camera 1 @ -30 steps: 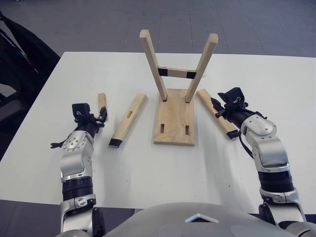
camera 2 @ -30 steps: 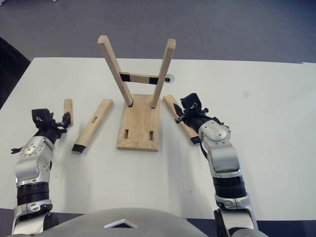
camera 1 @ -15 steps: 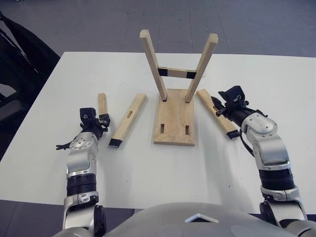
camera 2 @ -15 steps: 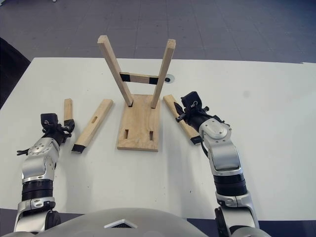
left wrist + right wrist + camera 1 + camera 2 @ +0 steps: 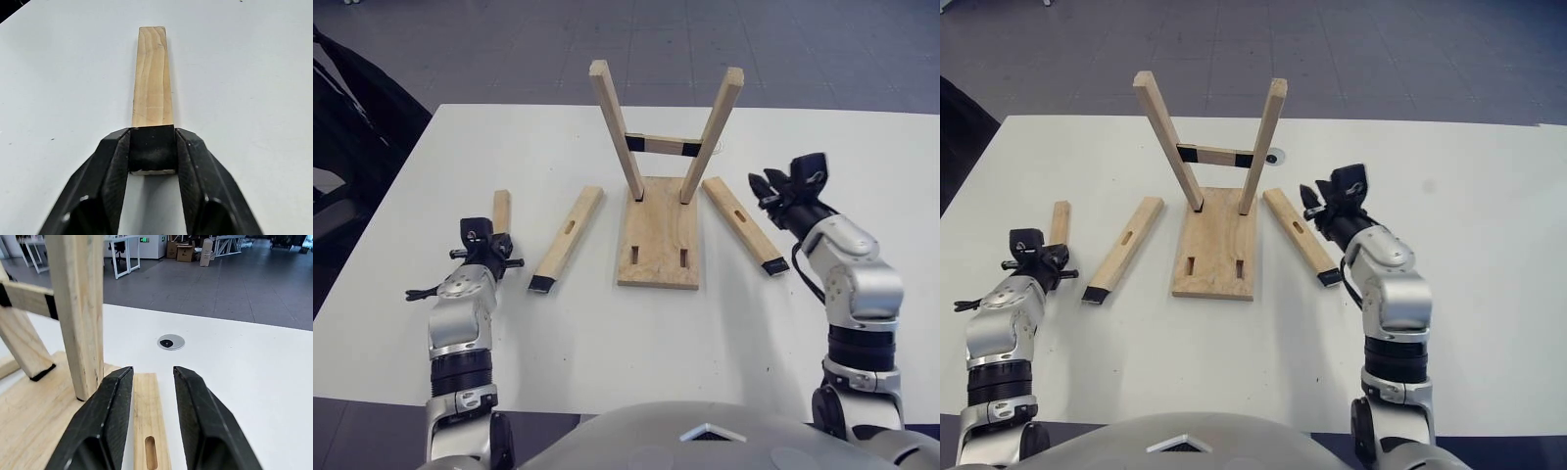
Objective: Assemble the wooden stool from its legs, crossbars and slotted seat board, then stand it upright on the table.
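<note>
An open lab hall, judging by grey tiled floor [image 5: 244, 279], spare tables [image 5: 123, 249] and cardboard boxes [image 5: 186, 252].

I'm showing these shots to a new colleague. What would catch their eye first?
In the middle of the table, two legs stand up from the seat board, joined by a black-ended crossbar. At the left, the left gripper is shut on the black end of a short bar. At the right, the right gripper is open by a loose leg with a slot.
</note>
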Robot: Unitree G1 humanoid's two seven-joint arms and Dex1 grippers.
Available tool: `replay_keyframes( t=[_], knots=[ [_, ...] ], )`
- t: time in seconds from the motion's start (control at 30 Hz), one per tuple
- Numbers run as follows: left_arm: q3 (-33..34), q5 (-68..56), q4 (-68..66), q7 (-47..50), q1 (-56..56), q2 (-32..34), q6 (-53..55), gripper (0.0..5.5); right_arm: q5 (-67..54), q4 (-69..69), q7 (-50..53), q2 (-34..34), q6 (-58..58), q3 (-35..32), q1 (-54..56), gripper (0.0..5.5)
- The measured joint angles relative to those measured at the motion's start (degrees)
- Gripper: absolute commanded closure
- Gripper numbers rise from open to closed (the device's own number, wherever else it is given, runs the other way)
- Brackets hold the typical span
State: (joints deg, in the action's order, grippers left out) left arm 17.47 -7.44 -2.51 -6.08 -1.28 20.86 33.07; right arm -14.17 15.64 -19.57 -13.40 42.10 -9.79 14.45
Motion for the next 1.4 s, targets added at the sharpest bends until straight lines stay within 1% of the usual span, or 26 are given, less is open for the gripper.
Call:
replay_keyframes(
  t=[0.1, 0.17, 0.23, 0.27, 0.37, 0.43, 0.47, 0.5, 0.57, 0.63, 0.77, 1.0, 1.23, 1.4],
  knots=[
    [3.2, -0.9, 1.8, 0.1, -0.6, 0.1, -7.6, 4.16, -7.9, 2.2, 2.5, 1.0, 4.6, -8.5, 4.4, 3.99],
    [5.2, -1.4, 3.9, -0.4, -3.2, 1.2, -13.9, 4.16, -15.4, 3.7, 4.6, 1.4, 8.0, -14.3, 10.5, 3.99],
    [5.0, -1.2, 7.5, -2.3, -6.7, 3.6, -21.9, 4.16, -24.3, 5.4, 7.0, 2.4, 12.5, -17.9, 17.3, 3.99],
    [3.9, 0.0, 9.2, -3.7, -7.6, 5.0, -25.2, 4.16, -28.2, 6.0, 7.9, 3.2, 15.1, -18.4, 19.4, 3.99],
    [-2.0, 1.5, 18.9, -9.2, -8.2, 7.3, -31.0, 4.16, -41.2, 5.1, 9.9, 6.9, 22.8, -17.7, 23.2, 3.99],
    [-3.9, 0.3, 23.4, -11.1, -8.8, 7.4, -30.5, 4.16, -47.1, 3.3, 10.4, 7.3, 25.0, -17.7, 23.8, 3.64],
    [-6.6, -1.3, 27.0, -13.0, -9.9, 7.4, -29.6, 4.16, -51.2, 1.9, 10.8, 7.9, 25.9, -17.7, 24.5, 3.58],
    [-8.5, -2.1, 29.1, -14.0, -11.2, 7.2, -29.0, 4.16, -53.8, 0.9, 11.1, 8.4, 26.1, -17.3, 25.3, 3.38],
    [-11.4, -3.6, 31.0, -15.6, -12.8, 6.5, -28.1, 4.16, -58.1, -1.5, 12.2, 8.8, 26.1, -16.7, 27.0, 3.08],
    [-14.2, -3.7, 30.5, -17.2, -12.9, 5.6, -27.4, 4.16, -61.8, -4.4, 13.4, 8.9, 25.6, -15.9, 28.6, 2.66],
    [-17.6, -3.9, 29.5, -18.3, -13.4, 3.9, -27.3, 4.16, -65.4, -8.2, 14.5, 9.7, 23.2, -13.2, 31.0, 2.62],
    [-19.6, -2.9, 29.4, -19.3, -13.7, 3.1, -27.7, 4.16, -67.1, -9.0, 15.4, 10.0, 18.5, -9.9, 31.6, 2.62],
    [-19.8, -2.3, 29.5, -20.0, -12.8, 3.3, -28.7, 4.16, -66.8, -11.3, 15.4, 9.0, 14.3, -8.0, 32.6, 3.79],
    [-19.8, -1.2, 29.5, -19.9, -12.8, 3.3, -28.9, 4.16, -62.6, -11.4, 14.3, 7.6, 13.6, -4.7, 32.6, 4.73]
  ],
)
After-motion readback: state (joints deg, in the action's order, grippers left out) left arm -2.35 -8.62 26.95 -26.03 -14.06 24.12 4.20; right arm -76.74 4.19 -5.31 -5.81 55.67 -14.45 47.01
